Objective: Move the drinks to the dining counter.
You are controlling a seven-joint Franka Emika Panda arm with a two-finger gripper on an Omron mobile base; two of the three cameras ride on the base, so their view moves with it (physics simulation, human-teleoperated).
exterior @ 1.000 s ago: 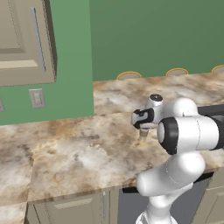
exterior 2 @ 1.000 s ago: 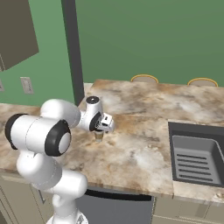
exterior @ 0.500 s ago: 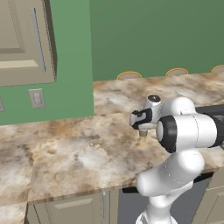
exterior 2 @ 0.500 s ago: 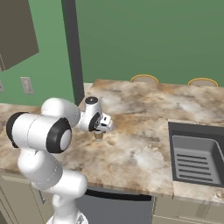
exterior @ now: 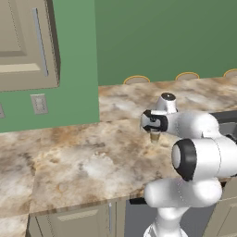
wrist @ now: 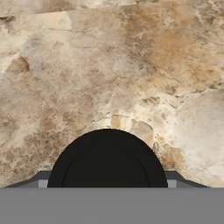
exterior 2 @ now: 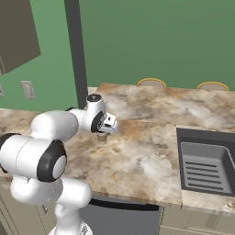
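At six o'clock in our hand view, our gripper (exterior: 154,137) pinched the tan cup (wrist: 108,158). We held it over the marbled counter (exterior 2: 151,160); carrying it to the stools (exterior 2: 152,82) was left.

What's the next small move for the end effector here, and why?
Probably a short straight lift. The end effector looks closed around the paper cup, whose dark lid sits between the fingertips in the hand view. The cup hangs low over the marbled counter, so raising it first should keep it from dragging before the carry toward the stool side.
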